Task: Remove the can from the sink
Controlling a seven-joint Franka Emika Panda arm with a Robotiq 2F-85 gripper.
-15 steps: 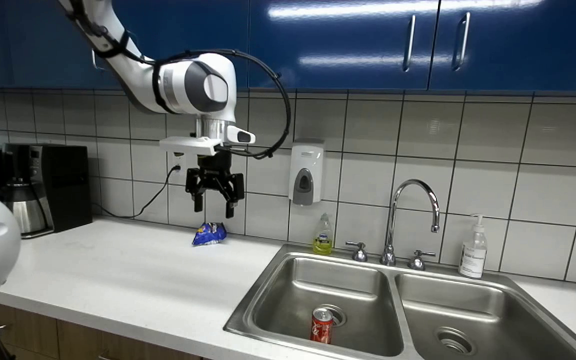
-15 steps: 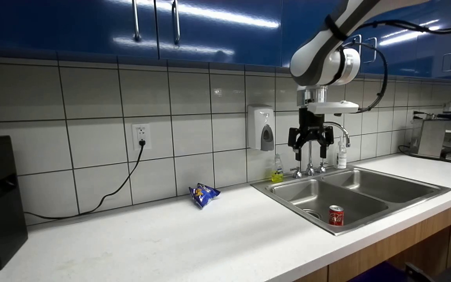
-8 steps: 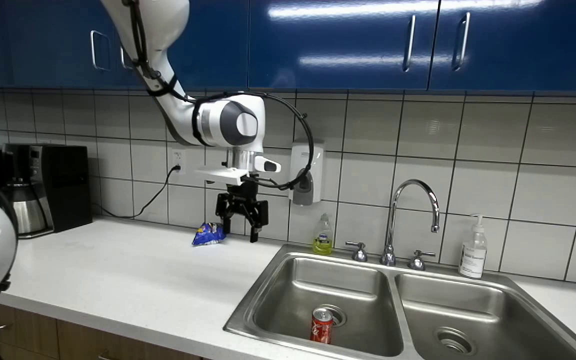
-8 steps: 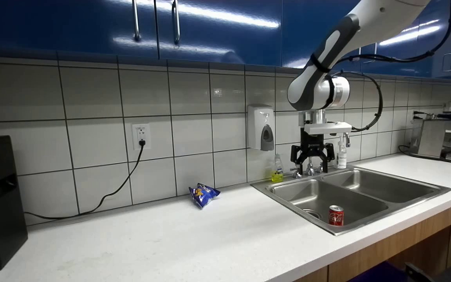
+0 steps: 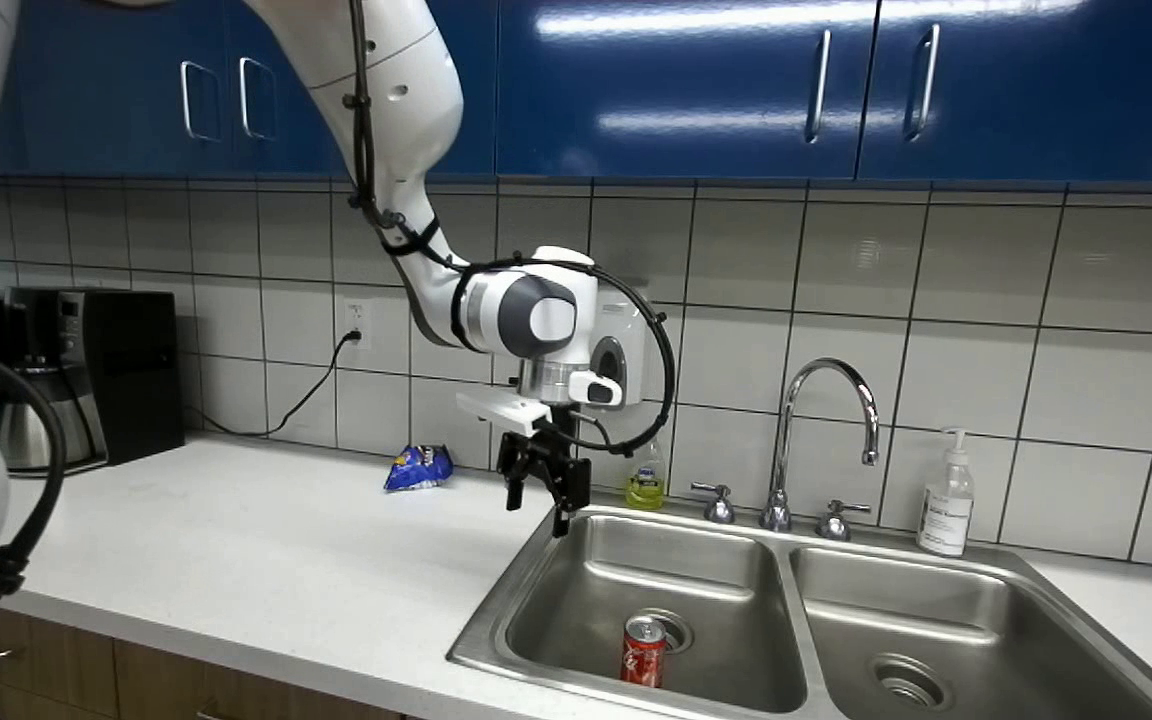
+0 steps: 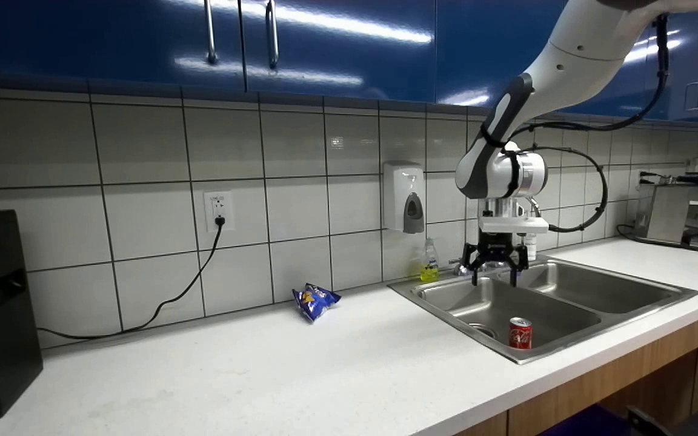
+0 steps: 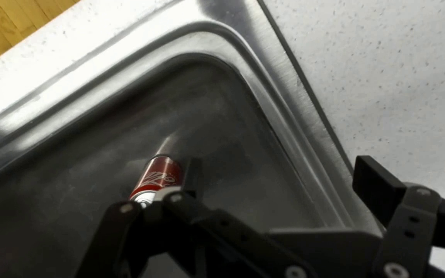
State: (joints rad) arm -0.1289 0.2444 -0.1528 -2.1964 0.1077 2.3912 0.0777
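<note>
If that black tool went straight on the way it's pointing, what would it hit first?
Most likely the sink rim beside the counter: the tool points down, open, roughly over that edge. Depth is hard to judge, though. The can looks off to one side.

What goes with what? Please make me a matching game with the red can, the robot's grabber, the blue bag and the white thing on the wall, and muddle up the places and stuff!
Things
1. red can
2. gripper
3. blue bag
4. white dispenser

Places and states
A. lying on the white counter
B. fixed to the tiled wall
C. open, holding nothing
D. standing upright in the sink

Right pairs: 1-D, 2-C, 3-A, 4-B
</note>
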